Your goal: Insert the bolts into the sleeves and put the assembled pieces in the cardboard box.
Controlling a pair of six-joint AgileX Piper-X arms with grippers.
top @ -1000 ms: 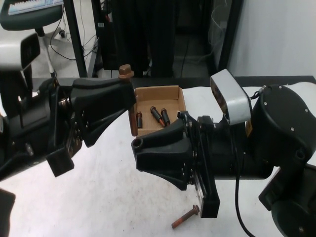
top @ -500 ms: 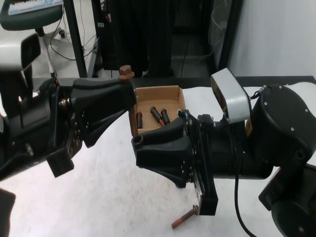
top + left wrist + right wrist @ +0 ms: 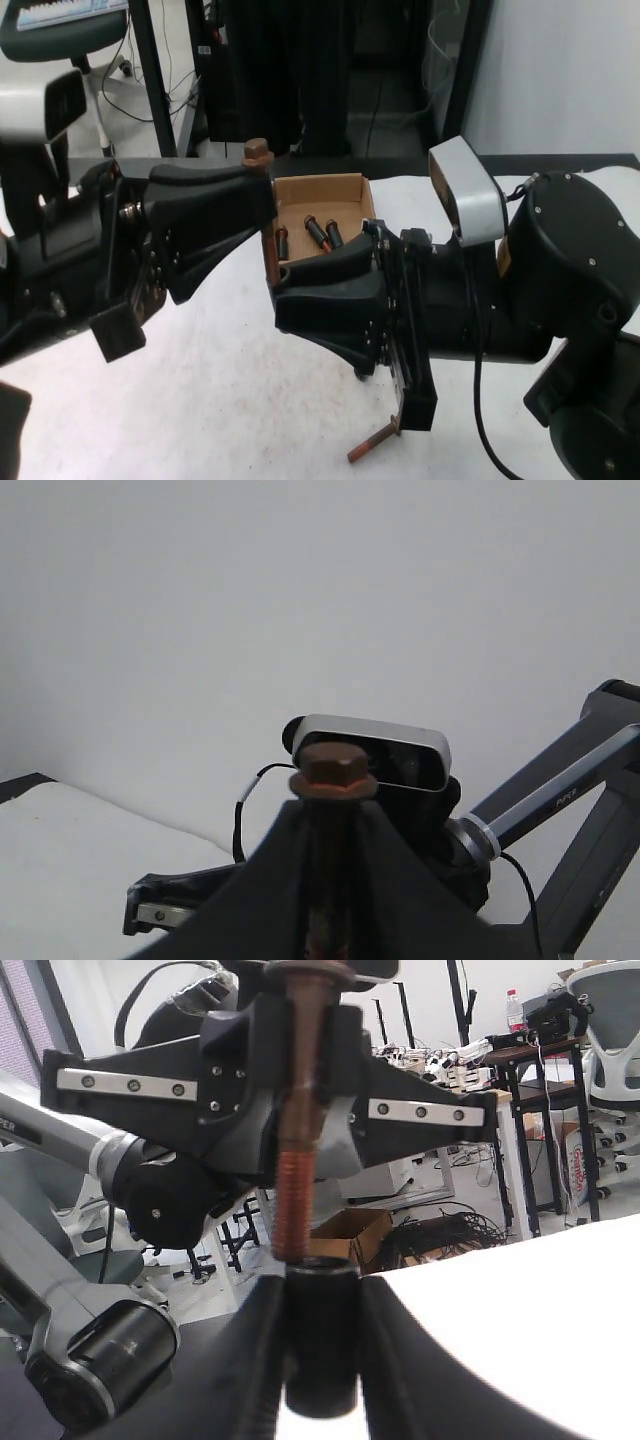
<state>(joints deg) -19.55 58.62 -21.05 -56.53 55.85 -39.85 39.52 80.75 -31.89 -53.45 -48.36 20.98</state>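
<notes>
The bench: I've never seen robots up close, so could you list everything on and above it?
bolt: one, rusty brown, upright in the left gripper, tip at the sleeve's mouth.
sleeve: one, black, upright in the right gripper, under the bolt.
cardboard box: one, brown, open, on the bench's far side.
pieces in the box: three, dark with rusty ends, lying on its floor.
loose bolt: one, rusty, lying on the near bench by the right arm.
bench: one, white.
left gripper: one, black, shut on the bolt.
right gripper: one, black, shut on the sleeve.
</notes>
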